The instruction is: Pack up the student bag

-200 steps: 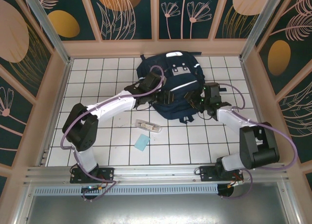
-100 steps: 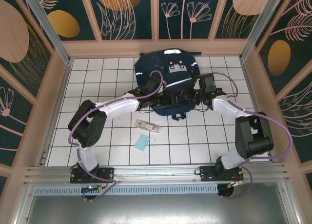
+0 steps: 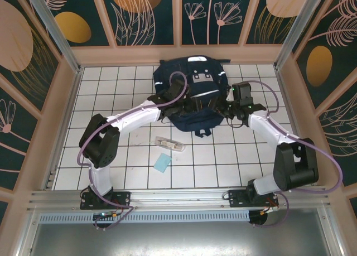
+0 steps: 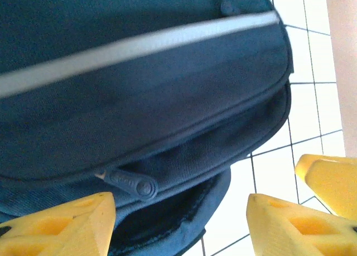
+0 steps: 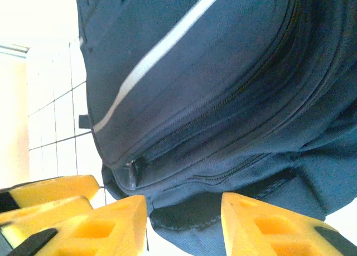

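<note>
The student bag (image 3: 195,80), a navy backpack with white stripes, lies at the back middle of the tiled floor. My left gripper (image 3: 192,102) reaches in from the left over its near edge. In the left wrist view the left gripper (image 4: 178,225) is open, and the bag's lower seam and a zipper pull (image 4: 129,182) sit just ahead of its yellow fingers (image 4: 58,225). My right gripper (image 3: 221,108) is at the bag's right near corner. In the right wrist view the right gripper (image 5: 184,222) is open, with a dark fold of the student bag (image 5: 223,100) lying in the gap between its fingers.
A clear pencil case (image 3: 170,144) and a small light-blue square (image 3: 162,163) lie on the white tiles (image 3: 111,100) in front of the bag. Wooden walls (image 3: 178,54) close the floor at the back and sides. The two grippers are close together at the bag's near edge.
The bag has shifted only slightly. Both arms have moved only a little, and the grippers are about as far apart as before.
</note>
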Motion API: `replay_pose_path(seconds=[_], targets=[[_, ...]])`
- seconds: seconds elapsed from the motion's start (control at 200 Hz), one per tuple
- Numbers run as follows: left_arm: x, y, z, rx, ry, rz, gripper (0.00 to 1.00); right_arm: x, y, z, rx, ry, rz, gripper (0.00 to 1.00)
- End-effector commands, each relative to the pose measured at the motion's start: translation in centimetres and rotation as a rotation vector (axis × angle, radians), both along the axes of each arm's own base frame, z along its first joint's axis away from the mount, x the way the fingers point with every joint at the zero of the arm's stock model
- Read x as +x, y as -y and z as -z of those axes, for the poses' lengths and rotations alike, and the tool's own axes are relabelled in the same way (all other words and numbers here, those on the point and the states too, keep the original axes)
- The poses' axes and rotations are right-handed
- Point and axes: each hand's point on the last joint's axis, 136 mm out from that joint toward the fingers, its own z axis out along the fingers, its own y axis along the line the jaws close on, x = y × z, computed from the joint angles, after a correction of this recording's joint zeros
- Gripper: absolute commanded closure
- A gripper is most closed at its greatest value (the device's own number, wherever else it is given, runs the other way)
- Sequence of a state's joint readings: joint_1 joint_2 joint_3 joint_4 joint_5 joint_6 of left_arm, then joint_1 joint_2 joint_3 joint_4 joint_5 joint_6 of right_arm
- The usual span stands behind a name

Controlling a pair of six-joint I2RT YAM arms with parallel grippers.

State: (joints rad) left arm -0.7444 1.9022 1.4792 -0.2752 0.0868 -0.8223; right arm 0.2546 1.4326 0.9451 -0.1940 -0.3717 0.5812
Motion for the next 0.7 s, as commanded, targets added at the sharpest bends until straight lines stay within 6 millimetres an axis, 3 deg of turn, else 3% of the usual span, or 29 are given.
replay_pose_path(seconds=[0.0, 0.1, 0.165, 0.255, 0.395, 0.586, 0.696], targets=[[0.4, -2.1, 1.4, 0.142, -0.002, -0.030, 0.36, 1.7, 2.1, -0.6, -0.038, 0.049, 0.062, 0.58], [0.8, -1.8, 2.4, 0.159, -0.016, -0.034, 0.37, 3.7, 3.9, 2.2, -0.082, 0.039, 0.134, 0.57], [0.9, -1.4, 3.2, 0.170, -0.036, -0.025, 0.37, 4.2, 3.5, 4.2, -0.056, -0.003, 0.110, 0.59], [1.2, -1.1, 3.8, 0.174, -0.049, -0.025, 0.37, 3.7, 2.3, 6.2, 0.003, -0.033, 0.082, 0.60], [1.7, -0.9, 4.5, 0.186, -0.051, -0.033, 0.36, 2.3, 1.9, 9.0, 0.041, -0.093, 0.083, 0.66], [2.1, -0.7, 5.8, 0.215, -0.070, -0.031, 0.37, 1.3, 1.9, 9.8, 0.062, -0.111, 0.094, 0.68], [1.0, -1.0, 6.9, 0.223, -0.115, -0.022, 0.40, 1.3, 1.7, 9.8, 0.070, -0.116, 0.092, 0.68]])
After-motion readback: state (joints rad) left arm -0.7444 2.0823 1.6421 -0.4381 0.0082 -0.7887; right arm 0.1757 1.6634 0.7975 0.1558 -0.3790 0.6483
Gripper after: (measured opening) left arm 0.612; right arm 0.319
